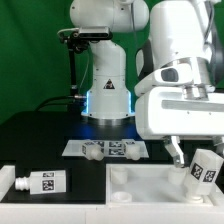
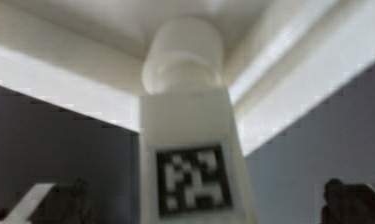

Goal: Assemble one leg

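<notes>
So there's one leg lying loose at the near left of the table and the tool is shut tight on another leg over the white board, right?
Not quite: the wrist view shows the tool open, its fingers standing clear of the leg. The other leg does lie at the exterior view's left.

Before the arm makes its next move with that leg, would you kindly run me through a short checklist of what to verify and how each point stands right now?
1. Gripper open: ok; the wrist view shows each fingertip standing clear of the leg.
2. Leg at the tabletop's corner on the exterior view's right: ok; its narrow end points into the corner.
3. Leg upright: not ok; it leans in the exterior view.
4. Leg seated in the tabletop: cannot tell; the joint is hidden.
5. Spare leg lying away from the gripper: ok; it lies at the exterior view's left.
6. Marker board uncovered: ok.
</notes>
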